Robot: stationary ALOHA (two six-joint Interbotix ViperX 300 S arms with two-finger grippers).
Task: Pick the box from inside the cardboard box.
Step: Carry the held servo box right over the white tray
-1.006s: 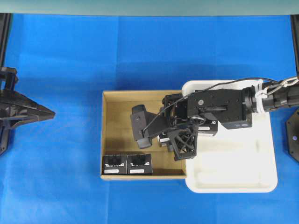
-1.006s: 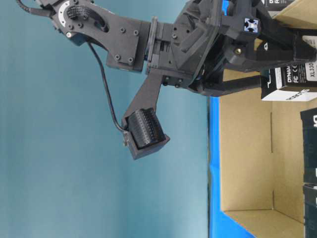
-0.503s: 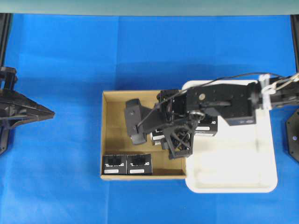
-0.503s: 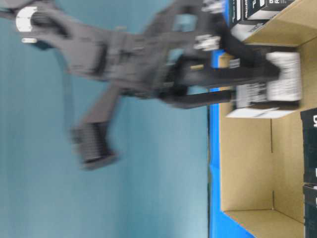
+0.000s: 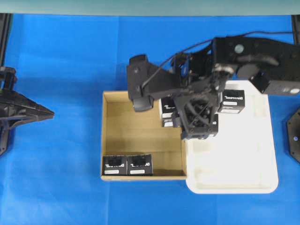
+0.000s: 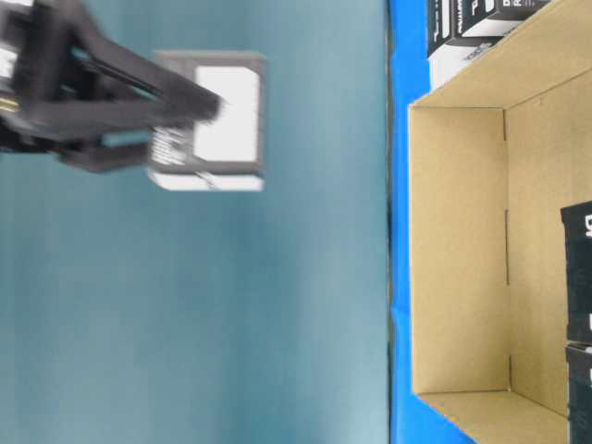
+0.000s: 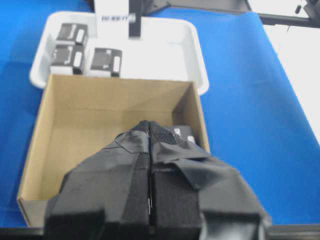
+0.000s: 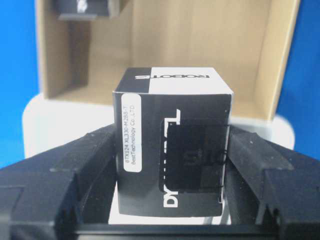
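From overhead, your right gripper (image 5: 197, 119) has swung up from the cardboard box (image 5: 117, 136) toward the white tray (image 5: 234, 183), so the pick looks done. At table level the box (image 6: 217, 120) now hangs high, blurred. Your right wrist view shows it clamped between both fingers (image 8: 65, 165), black with white label, upright. Your left gripper (image 7: 150, 180) stays clenched, empty.

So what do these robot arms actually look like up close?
Both are matte black, built from angular blocky segments. The right arm trails a thin black cable and ends in a hand with two broad, ridged black fingers. The left hand has its fingers wrapped in black fabric-like tape.
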